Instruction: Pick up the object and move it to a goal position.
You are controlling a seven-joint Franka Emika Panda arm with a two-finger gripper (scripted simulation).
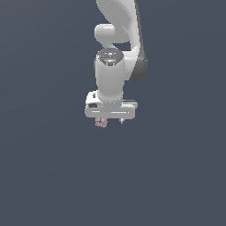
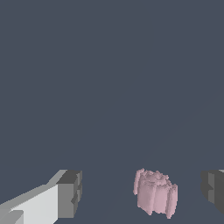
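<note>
The object (image 2: 155, 195) is a small pale pink knobbly cluster. In the wrist view it lies between my two dark fingertips (image 2: 70, 194), nearer one of them, with a gap on each side. My gripper (image 2: 142, 192) is open around it and touches it on neither side. In the exterior view the gripper (image 1: 111, 121) points straight down under the white arm, and the object (image 1: 101, 123) shows as a pink speck just below the hand, toward the exterior view's left. Only the upper part of the object is hidden there by the hand.
A plain dark grey-blue ground (image 1: 53, 176) fills both views. The white arm (image 1: 110, 75) rises from the gripper to the top of the exterior view. No other object and no goal marker shows.
</note>
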